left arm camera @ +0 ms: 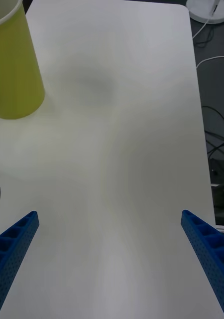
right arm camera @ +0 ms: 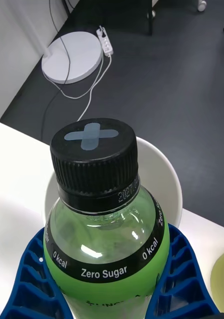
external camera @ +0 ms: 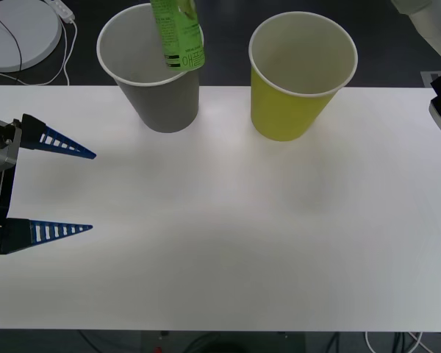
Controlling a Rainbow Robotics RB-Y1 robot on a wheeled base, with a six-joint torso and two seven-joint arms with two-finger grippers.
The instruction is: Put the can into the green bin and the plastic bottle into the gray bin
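The plastic bottle (external camera: 178,33) of green liquid hangs upright over the mouth of the gray bin (external camera: 158,81), its lower end level with the rim. In the right wrist view my right gripper (right arm camera: 109,296) is shut on the plastic bottle (right arm camera: 104,219) below its black cap, with the gray bin's rim (right arm camera: 164,172) behind it. The green bin (external camera: 298,81) stands to the right of the gray one. My left gripper (external camera: 92,191) rests open over the table's left side. The can is out of view.
The white table (external camera: 228,243) spreads wide in front of both bins. A white round base (external camera: 18,33) with a cable lies on the floor beyond the table's far left corner. The green bin (left arm camera: 15,65) also shows in the left wrist view.
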